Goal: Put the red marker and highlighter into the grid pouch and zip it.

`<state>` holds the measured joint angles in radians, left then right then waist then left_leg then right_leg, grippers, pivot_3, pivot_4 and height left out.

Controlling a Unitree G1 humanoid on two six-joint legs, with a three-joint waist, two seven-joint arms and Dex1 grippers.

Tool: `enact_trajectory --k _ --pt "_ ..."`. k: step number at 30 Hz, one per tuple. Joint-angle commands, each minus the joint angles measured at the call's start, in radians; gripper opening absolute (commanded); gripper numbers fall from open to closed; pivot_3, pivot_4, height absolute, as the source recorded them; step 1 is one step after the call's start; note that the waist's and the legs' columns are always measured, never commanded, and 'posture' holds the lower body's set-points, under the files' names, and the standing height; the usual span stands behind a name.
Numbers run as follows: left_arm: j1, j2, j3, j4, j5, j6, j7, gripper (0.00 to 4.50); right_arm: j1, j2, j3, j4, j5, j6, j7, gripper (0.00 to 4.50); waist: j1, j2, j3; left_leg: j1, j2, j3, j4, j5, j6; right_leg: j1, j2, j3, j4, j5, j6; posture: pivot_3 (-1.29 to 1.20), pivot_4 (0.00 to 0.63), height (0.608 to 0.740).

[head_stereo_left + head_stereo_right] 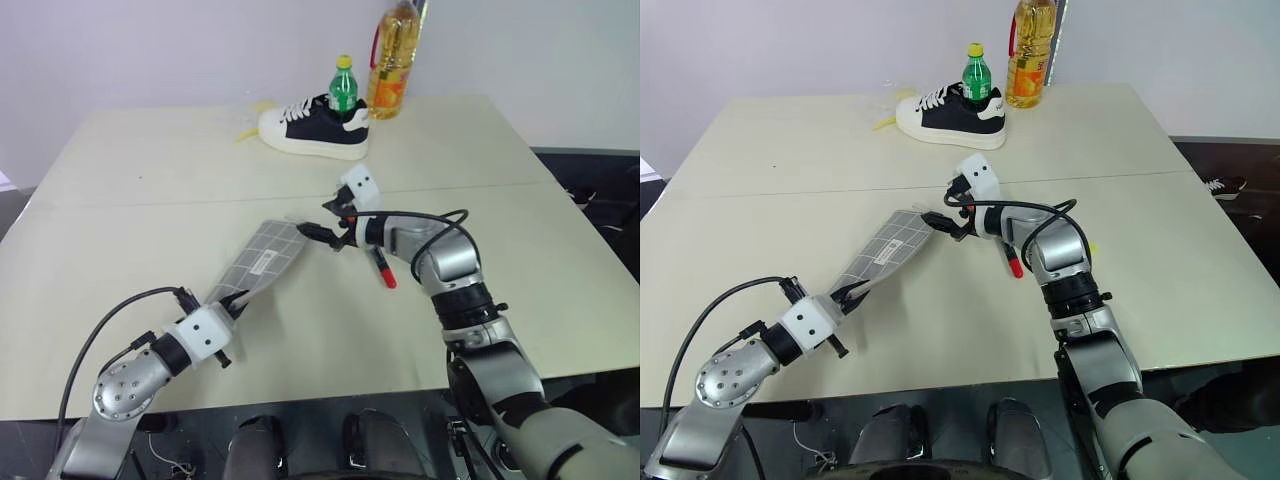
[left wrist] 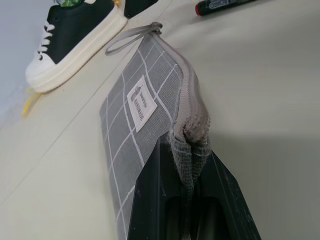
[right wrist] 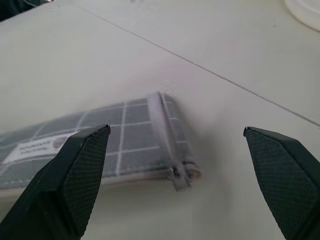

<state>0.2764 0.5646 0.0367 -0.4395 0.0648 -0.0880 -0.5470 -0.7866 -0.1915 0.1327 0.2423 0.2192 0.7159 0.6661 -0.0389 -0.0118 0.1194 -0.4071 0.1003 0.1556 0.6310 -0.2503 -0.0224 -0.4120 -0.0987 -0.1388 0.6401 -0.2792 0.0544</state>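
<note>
Pouch pinched at one end, marker loose on the table

The left gripper (image 2: 192,165) is pinching the near end of the grid pouch (image 1: 262,258) — zipper edge up. The right gripper (image 3: 175,160) hovers spread wide at the pouch's far end, touching nothing. The red marker (image 1: 383,268) lies on the table (image 1: 150,180) — just beside the right wrist.

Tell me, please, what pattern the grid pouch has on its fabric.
The grid pouch is grey with thin white grid lines and a small white label; the left wrist view shows it best.
</note>
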Motion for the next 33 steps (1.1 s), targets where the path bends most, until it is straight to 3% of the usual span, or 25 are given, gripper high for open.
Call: enact_trajectory --k 1,4,10,11,19,27,33 --pt "0.002 0.004 0.008 -0.041 -0.003 -0.006 0.001 0.00 -0.024 0.023 0.007 0.025 0.001 -0.007 -0.012 4.44 0.000 0.000 0.000 0.000 0.000 0.000 0.000 0.000 0.000 0.000 0.000 0.000 0.000 0.000 0.000 0.00 0.150 0.705" --pt "0.006 0.008 0.013 -0.044 -0.005 -0.008 -0.002 0.00 -0.033 0.041 0.018 0.073 -0.013 -0.013 -0.024 3.54 0.000 0.000 0.000 0.000 0.000 0.000 0.000 0.000 0.000 0.000 0.000 0.000 0.000 0.000 0.000 0.00 0.150 0.705" --pt "0.009 0.011 0.018 -0.047 -0.008 -0.011 -0.004 0.00 -0.038 0.052 0.019 0.110 -0.028 -0.030 -0.040 0.35 -0.001 0.000 0.000 0.000 0.000 0.000 0.000 0.000 0.000 0.000 0.000 0.000 0.000 0.000 0.000 0.00 0.150 0.705" --pt "0.010 0.011 0.019 -0.047 -0.008 -0.010 -0.004 0.00 -0.035 0.048 0.025 0.102 -0.035 -0.041 -0.039 0.02 -0.002 0.000 0.000 0.000 0.000 0.000 0.000 0.000 0.000 0.000 0.000 0.000 0.000 0.000 0.000 0.00 0.150 0.705" --pt "-0.036 -0.071 0.009 -0.051 -0.086 0.088 0.026 0.00 0.013 0.021 0.044 -0.109 -0.013 -0.094 0.022 0.02 -0.001 0.000 0.000 0.000 0.000 0.000 0.000 0.000 0.000 0.000 0.000 0.000 0.000 0.000 0.000 0.00 0.150 0.705" --pt "-0.169 -0.181 -0.037 -0.044 -0.149 0.190 0.057 0.00 0.118 0.005 0.154 -0.383 0.002 -0.095 0.089 0.02 0.003 -0.001 0.000 0.000 -0.001 -0.001 0.000 0.000 0.000 0.001 0.000 0.000 0.000 0.000 0.000 0.00 0.150 0.705" --pt "-0.190 -0.194 -0.033 -0.077 -0.204 0.231 0.034 0.00 0.118 -0.013 0.168 -0.363 -0.052 -0.130 0.042 0.02 0.001 -0.001 -0.001 0.000 -0.001 -0.002 0.001 0.000 0.000 0.001 0.000 0.000 0.000 0.000 0.000 0.00 0.150 0.705"
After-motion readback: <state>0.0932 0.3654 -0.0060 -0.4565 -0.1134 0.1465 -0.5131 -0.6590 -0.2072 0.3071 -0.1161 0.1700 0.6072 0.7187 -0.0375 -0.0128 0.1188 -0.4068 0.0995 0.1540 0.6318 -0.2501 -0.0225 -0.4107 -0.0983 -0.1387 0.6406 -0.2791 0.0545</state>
